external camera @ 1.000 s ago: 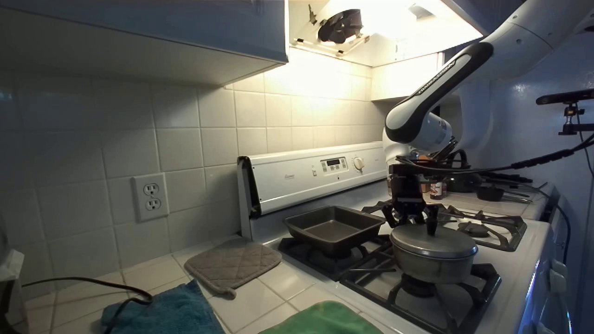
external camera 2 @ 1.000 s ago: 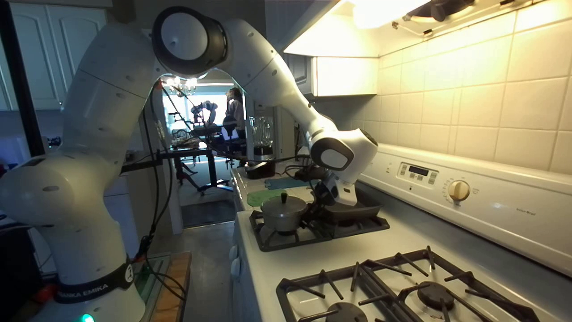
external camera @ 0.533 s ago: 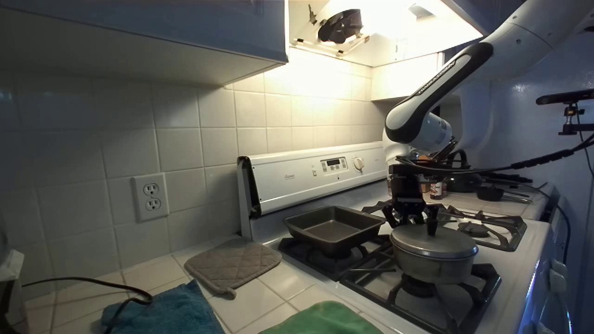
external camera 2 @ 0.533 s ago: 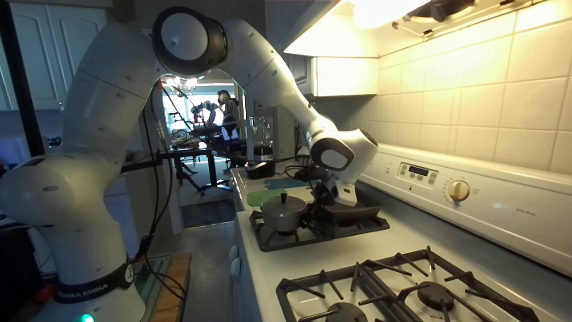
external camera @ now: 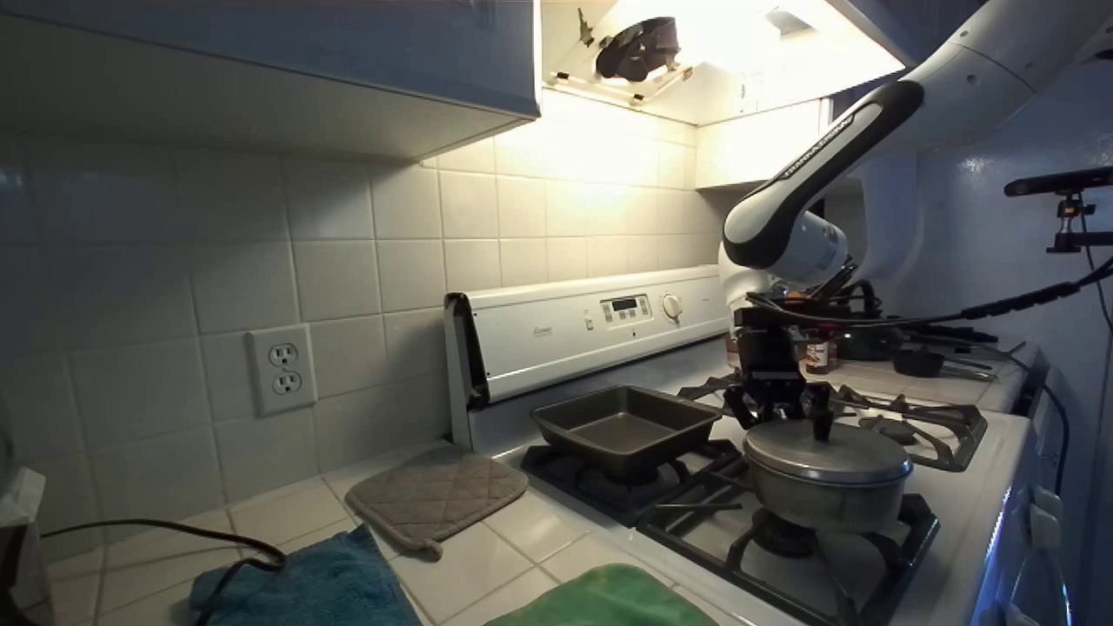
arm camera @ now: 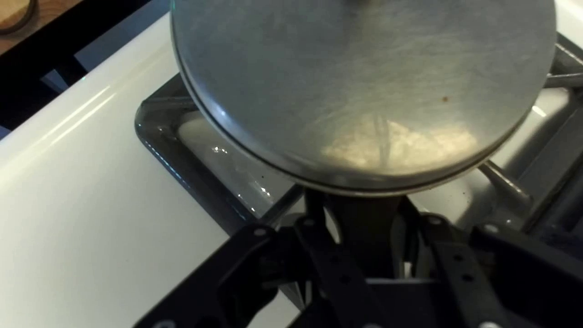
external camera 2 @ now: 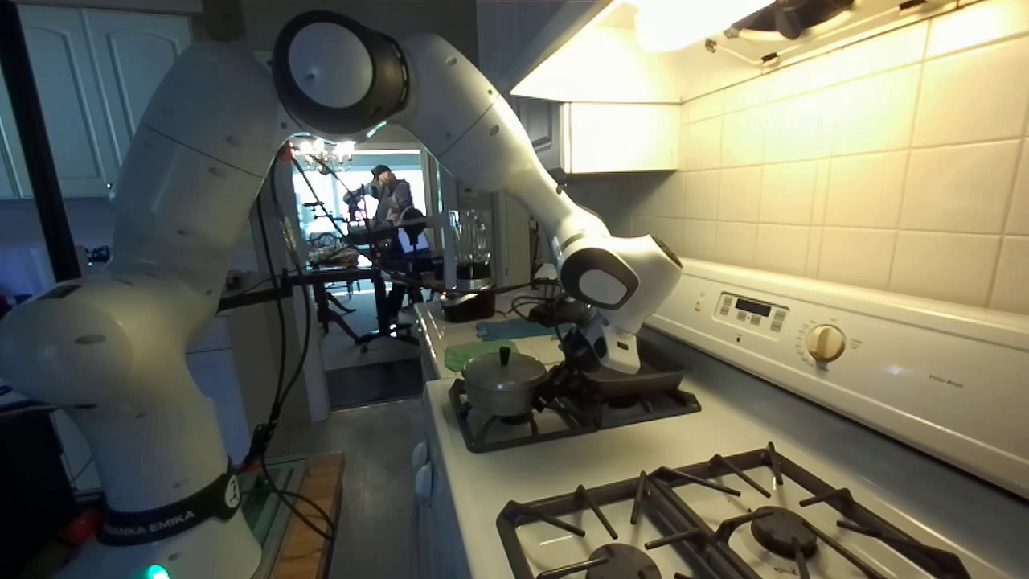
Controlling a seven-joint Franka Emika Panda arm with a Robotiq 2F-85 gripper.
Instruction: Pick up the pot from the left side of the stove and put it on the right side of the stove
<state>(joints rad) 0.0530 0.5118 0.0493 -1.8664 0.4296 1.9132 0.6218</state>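
Nearest in an exterior view, a green cloth (external camera: 609, 600) and a blue towel (external camera: 317, 581) lie on the table (external camera: 469, 576), then a grey pot holder (external camera: 439, 496). On the stove (external camera: 556, 348), a dark baking pan (external camera: 626, 426) sits just beside the pot (external camera: 826, 491), which is over the left front burner (external camera: 785, 539). Behind it, the tool (arm camera: 362, 212) is clamped on the pot's handle (arm camera: 368, 246); beyond are the right-hand grates (external camera 2: 693, 515).

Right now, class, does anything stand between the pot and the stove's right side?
Nothing visible does. The pot is over the left grate, the jaws shut on its handle; between that grate and the right grate only flat stovetop shows.
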